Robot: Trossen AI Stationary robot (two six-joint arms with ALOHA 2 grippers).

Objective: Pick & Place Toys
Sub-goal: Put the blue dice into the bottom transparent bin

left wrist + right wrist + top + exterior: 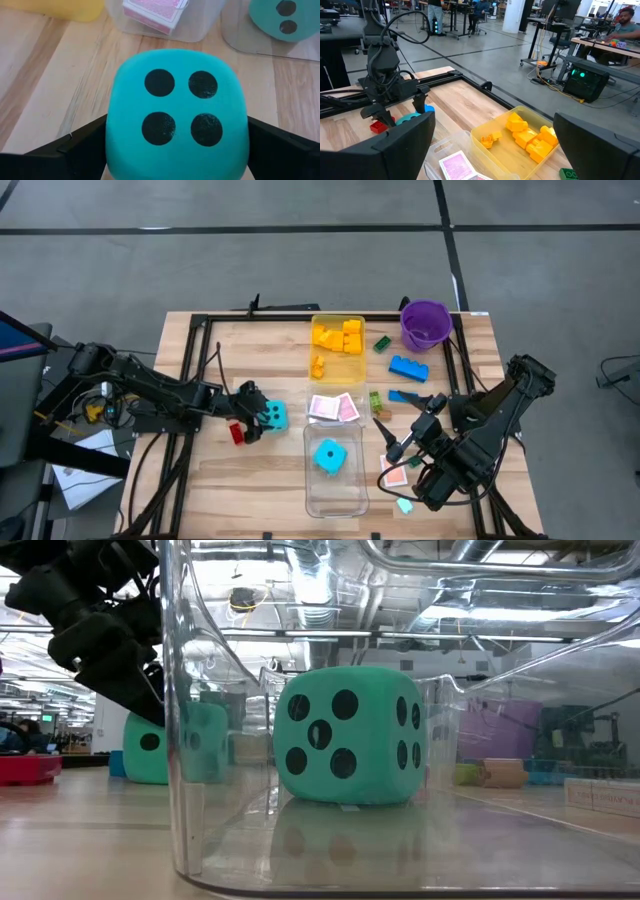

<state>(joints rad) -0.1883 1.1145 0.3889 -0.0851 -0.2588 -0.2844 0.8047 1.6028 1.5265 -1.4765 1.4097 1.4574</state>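
Note:
My left gripper (258, 416) is shut on a cyan black-dotted die (273, 416) left of the table's middle; the die's four-dot face (177, 107) fills the left wrist view. A red brick (237, 433) lies beside it. A second cyan die (331, 456) rests inside the clear tray (335, 498). Pink-backed cards (333, 408) lie in a small clear tray. Yellow bricks (340, 337) lie in the yellow tray. My right gripper (395, 438) is open and empty, above the table to the right of the clear tray. My left gripper pinches the die by two opposite side faces (114, 145), one finger (85, 150) on each side. The fingers come slanting down from the table's left side. In the low view the die (160, 745) sits at table level, upright.
A purple bucket (426, 325) stands at the far right. Blue bricks (408, 367) and green bricks (382, 343) lie loose between the bucket and the trays. A pink card (395, 473) and a small cyan piece (404, 505) lie under my right arm.

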